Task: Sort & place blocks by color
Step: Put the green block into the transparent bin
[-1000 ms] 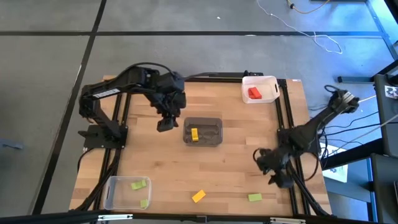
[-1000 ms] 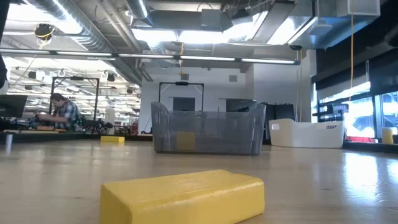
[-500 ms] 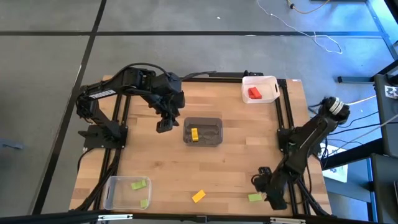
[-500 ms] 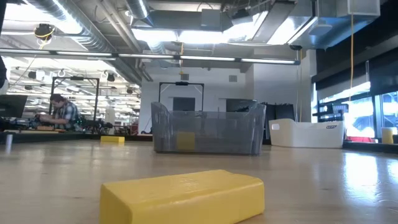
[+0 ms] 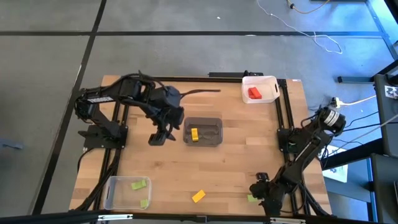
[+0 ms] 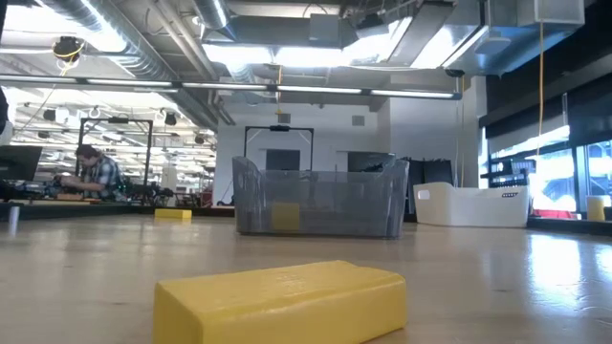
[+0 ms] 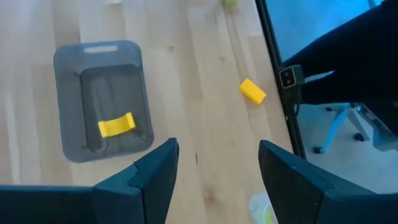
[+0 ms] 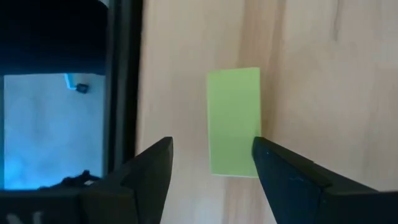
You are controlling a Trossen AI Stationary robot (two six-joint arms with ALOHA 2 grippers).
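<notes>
A loose light green block point(image 8: 234, 121) lies flat on the table near the near edge, right of centre point(image 5: 250, 198). My right gripper point(image 8: 211, 165) point(image 5: 261, 190) hangs over it, open, one finger on either side; I cannot tell whether a finger touches it. A loose yellow block point(image 5: 198, 196) point(image 6: 282, 301) lies flat by the near edge. My left gripper point(image 5: 157, 138) point(image 7: 217, 162) is open and empty, left of the grey bin point(image 5: 214, 140), which holds a yellow block point(image 5: 194, 134) point(image 7: 116, 125).
A white bin point(image 5: 268, 82) at the far right corner holds a red block point(image 5: 254, 93). A clear bin point(image 5: 112, 193) at the near left corner holds two green blocks point(image 5: 138, 184). Dark frame rails point(image 5: 288, 118) run along the table's sides. A person sits far off in the room point(image 6: 96, 172).
My right gripper has swung from the table's right side toward the near edge and come down over the loose green block. My left gripper has moved a little toward the near edge, beside the grey bin. No block has moved.
</notes>
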